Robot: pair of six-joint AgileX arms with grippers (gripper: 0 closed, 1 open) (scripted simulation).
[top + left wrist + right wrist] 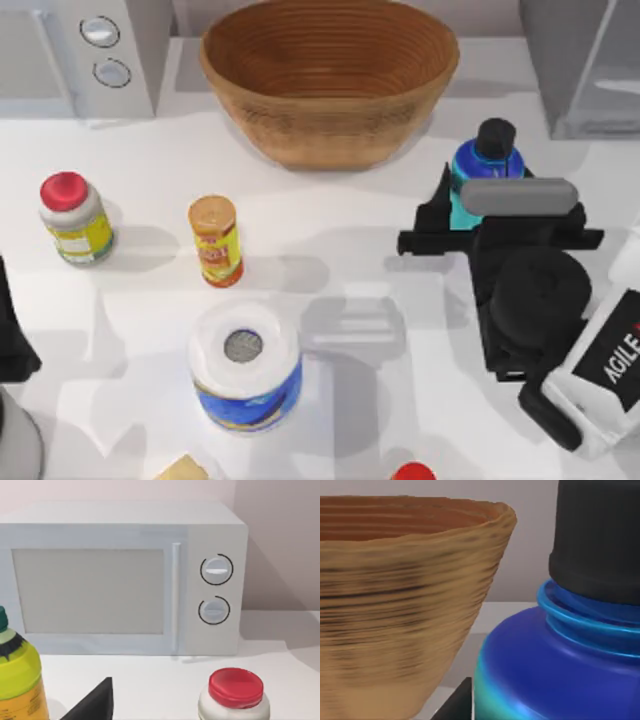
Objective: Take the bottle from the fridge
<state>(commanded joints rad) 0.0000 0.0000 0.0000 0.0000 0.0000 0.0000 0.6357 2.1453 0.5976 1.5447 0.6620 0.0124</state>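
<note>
The bottle (pixel 487 165), upright near the counter's right edge, is apparently pinched by the right gripper (pixel 470 205).

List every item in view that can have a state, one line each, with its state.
bottle: upright on the table, capped, outside the fridge
right gripper: at the bottle
left gripper: parked at the table's left edge
microwave: door shut
red-capped jar: upright, capped
spice canister: upright
toilet paper roll: standing on end
</note>
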